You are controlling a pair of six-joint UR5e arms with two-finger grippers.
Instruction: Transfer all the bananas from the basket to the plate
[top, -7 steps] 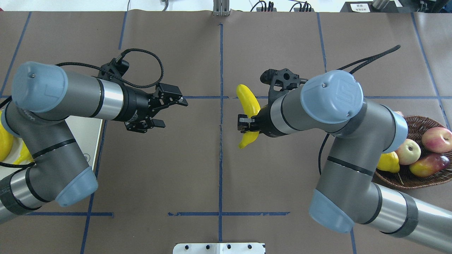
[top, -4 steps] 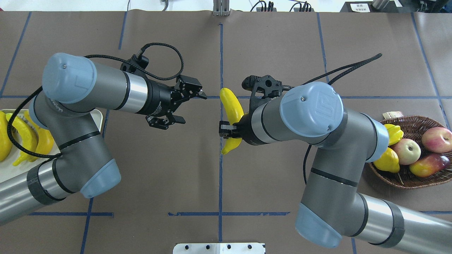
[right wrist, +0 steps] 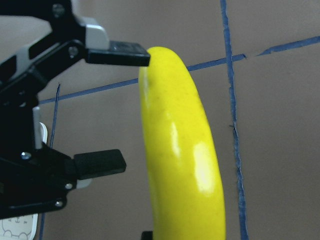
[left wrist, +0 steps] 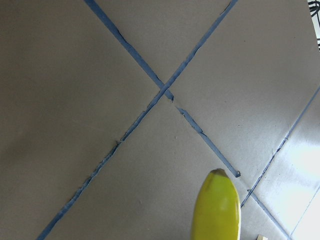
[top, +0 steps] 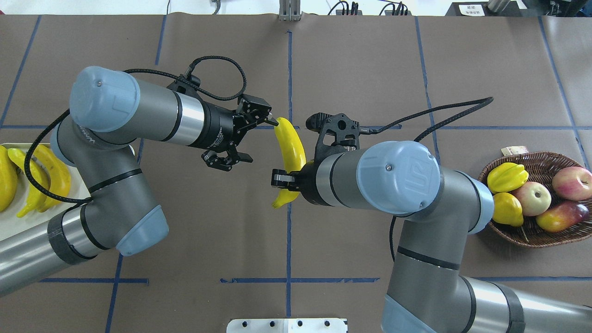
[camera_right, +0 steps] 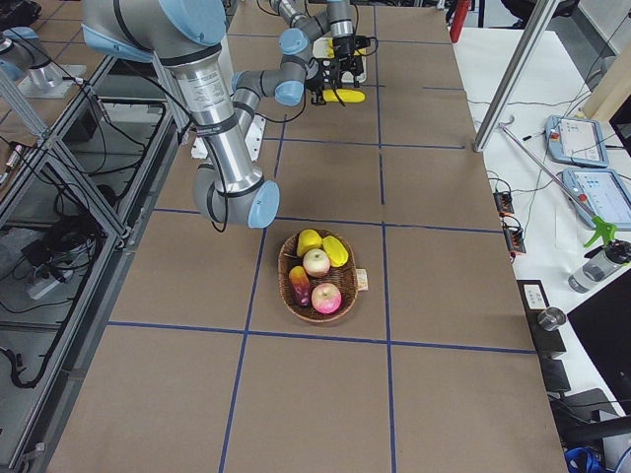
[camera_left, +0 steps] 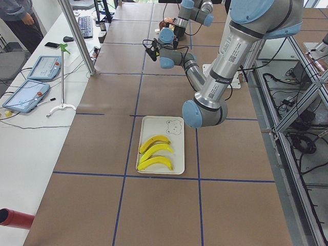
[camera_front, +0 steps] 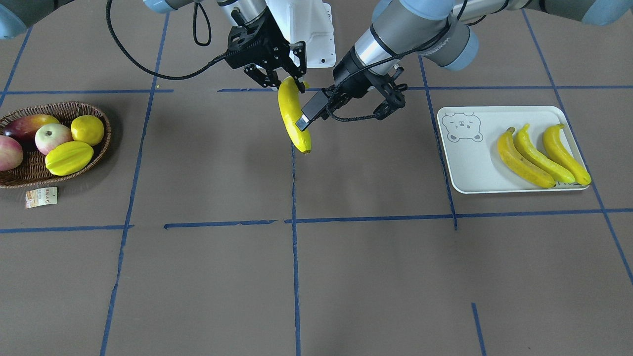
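Your right gripper is clamping a long, curved, glossy yellow banana near its robot-side end. It is holding the fruit in the air over the blue tape line running down the middle of the brown paper-covered table. The banana's far end is reaching toward your left gripper, whose black fingers are standing wide apart and gripping nothing. In the right wrist view one finger is sitting right at the banana's rounded far tip, and the other finger is hanging clear of the fruit's side. You cannot tell whether the upper one is actually touching.

The pale grey-white rectangular plate, with rounded corners and a bear-face drawing, is lying flat on the robot's left side. Three more curved yellow bananas are lying side by side in its outer half, and the one nearest the bear is showing a duller orange-yellow.

The shallow oval dark-brown woven wicker basket is sitting on the robot's right side, well apart from the plate. It is holding a ridged yellow starfruit, a round yellow lemon, two red-and-green apples and a dark red-yellow fruit. A small paper tag is lying on the table just beside the basket's rim.
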